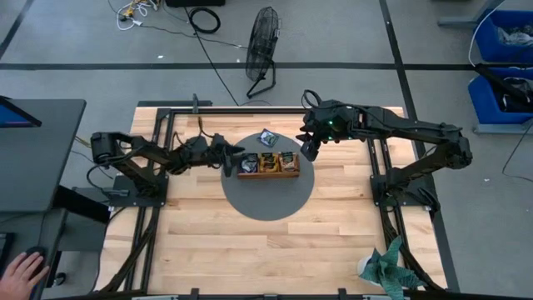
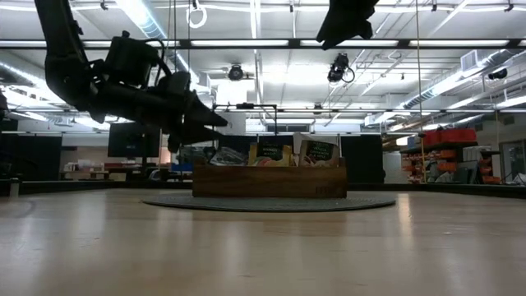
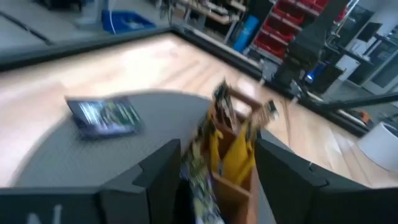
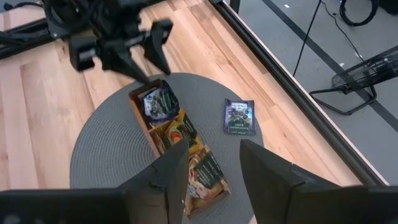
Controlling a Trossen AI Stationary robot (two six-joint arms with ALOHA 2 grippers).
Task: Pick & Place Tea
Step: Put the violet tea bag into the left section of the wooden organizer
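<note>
A long wooden tray (image 1: 268, 174) stands on a round grey mat (image 1: 266, 200) and holds several tea sachets upright in its compartments (image 4: 186, 134). A dark blue sachet (image 4: 158, 102) sits in the tray's left end compartment. One more blue sachet (image 1: 267, 138) lies flat on the mat, on the far side of the tray (image 4: 239, 116). My left gripper (image 1: 236, 158) hovers open and nearly level just above the tray's left end (image 3: 217, 149). My right gripper (image 4: 211, 168) hangs open high above the tray's right end (image 1: 308, 150), with nothing between its fingers.
Black metal rails (image 1: 162, 158) run along the table's left and right sides. A green-leaved thing in a white pot (image 1: 385, 267) stands at the near right corner. A fan (image 1: 262, 46) and blue bins (image 1: 504, 50) stand on the floor beyond the table. A person's hand (image 1: 21, 268) rests off the table's left.
</note>
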